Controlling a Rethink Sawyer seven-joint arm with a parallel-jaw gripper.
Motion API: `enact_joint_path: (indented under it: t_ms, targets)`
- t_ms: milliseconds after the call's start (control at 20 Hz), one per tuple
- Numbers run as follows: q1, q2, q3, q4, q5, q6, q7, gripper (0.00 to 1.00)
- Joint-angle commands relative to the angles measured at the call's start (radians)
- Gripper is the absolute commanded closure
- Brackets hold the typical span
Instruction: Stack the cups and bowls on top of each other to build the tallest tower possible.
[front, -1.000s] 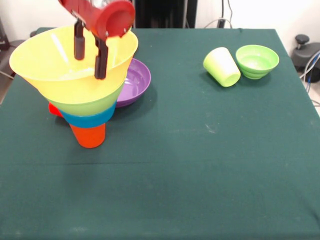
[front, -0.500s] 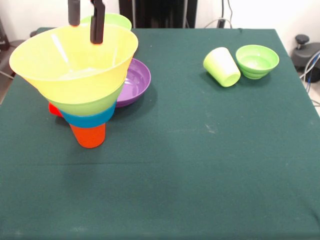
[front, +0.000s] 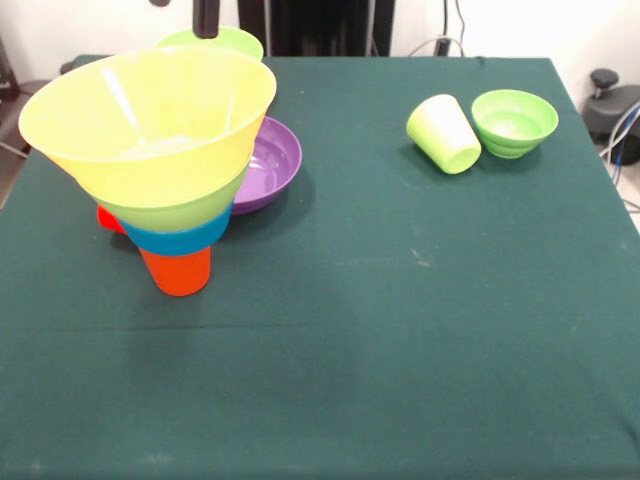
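Note:
The tower stands at the left: an orange cup (front: 176, 272) at the base, then a blue bowl (front: 176, 239), a lime green bowl (front: 170, 213) and a wide yellow bowl (front: 150, 120) on top. My gripper (front: 182, 8) is open and empty, with only its dark fingertips (front: 205, 18) showing at the top edge above the yellow bowl's far rim. A purple bowl (front: 270, 165) lies right of the tower, partly behind it. Part of a red cup (front: 108, 217) shows behind the stack. At the right a lime green cup (front: 443, 133) lies on its side beside a small green bowl (front: 514, 122).
Another lime green bowl (front: 215, 40) peeks out behind the yellow bowl's far rim. The green tablecloth (front: 380, 330) covers the table. A grey object with cables (front: 612, 105) sits off the table's right edge.
The gripper has risen out of the yellow bowl and away from it, until only its fingertips show at the top edge. The tower and the other pieces have not moved.

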Motion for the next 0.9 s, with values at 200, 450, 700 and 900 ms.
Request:
enact_joint_path:
  t_ms: [200, 450, 700, 900]
  targets:
    - [0.051, 0.041, 0.128, 0.117, 0.012, 0.066, -0.009, 0.0]
    - [0.066, 0.062, 0.119, 0.101, 0.028, 0.051, 0.022, 0.0]
    - [0.097, 0.053, 0.098, 0.11, 0.042, 0.06, 0.072, 0.0]
    - [0.117, 0.043, 0.086, 0.119, 0.057, 0.072, 0.102, 0.0]
